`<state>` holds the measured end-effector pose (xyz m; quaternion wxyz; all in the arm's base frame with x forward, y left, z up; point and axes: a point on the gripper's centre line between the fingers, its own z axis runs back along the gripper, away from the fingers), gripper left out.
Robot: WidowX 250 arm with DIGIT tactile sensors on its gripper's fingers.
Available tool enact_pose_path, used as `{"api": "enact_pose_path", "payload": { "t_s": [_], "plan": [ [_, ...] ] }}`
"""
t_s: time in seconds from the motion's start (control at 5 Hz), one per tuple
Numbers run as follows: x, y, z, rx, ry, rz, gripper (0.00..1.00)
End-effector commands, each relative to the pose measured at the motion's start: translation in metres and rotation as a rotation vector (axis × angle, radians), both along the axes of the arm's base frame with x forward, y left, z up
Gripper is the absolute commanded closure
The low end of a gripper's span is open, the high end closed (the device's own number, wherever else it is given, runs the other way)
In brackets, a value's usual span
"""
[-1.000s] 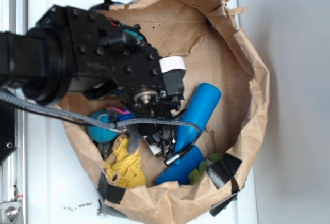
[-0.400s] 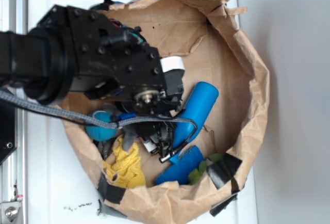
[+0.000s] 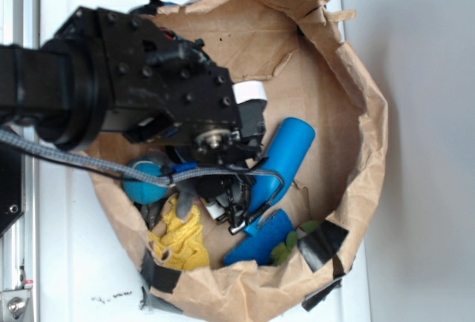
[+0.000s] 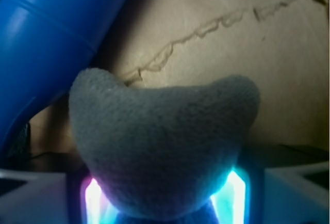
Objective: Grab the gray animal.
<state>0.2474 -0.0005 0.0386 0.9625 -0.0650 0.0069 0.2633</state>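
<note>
Gray animal [image 4: 164, 146] fills the wrist view, pinched between the two glowing fingers [image 4: 98, 201], with a blue bottle [image 4: 49, 43] to their upper left. From outside, the gripper [image 3: 223, 192] sits low in a paper bag [image 3: 364, 114], gray fabric hanging at its left beside a teal ball [image 3: 141, 185].

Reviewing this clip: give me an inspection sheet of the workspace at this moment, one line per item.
Surface: brown paper bag rolled open on a white top, its rim patched with black tape.
Job's things: gray animal fills the wrist view between the lit finger pads; a gray limb shows below the arm in the exterior view.
Clutter: blue bottle, teal ball, crumpled yellow cloth, something green by the tape.
Grippers: gripper closed on the gray animal.
Cables: braided gray cable crossing over the bag.
Surroundings: gray wall at right.
</note>
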Motion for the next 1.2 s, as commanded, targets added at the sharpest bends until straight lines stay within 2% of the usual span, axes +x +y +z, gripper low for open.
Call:
{"api": "enact_pose_path", "payload": {
  "t_s": [0.0, 0.2, 0.4, 0.6, 1.0],
  "plan": [
    [0.014, 0.024, 0.086, -0.065, -0.121, 0.112, 1.00],
    [0.027, 0.028, 0.117, -0.009, -0.100, 0.147, 1.00],
    [0.031, 0.035, 0.151, 0.037, -0.141, 0.054, 1.00],
    [0.027, 0.035, 0.166, 0.040, -0.142, -0.005, 1.00],
    [0.013, 0.028, 0.159, 0.056, -0.107, -0.046, 1.00]
  ]
}}
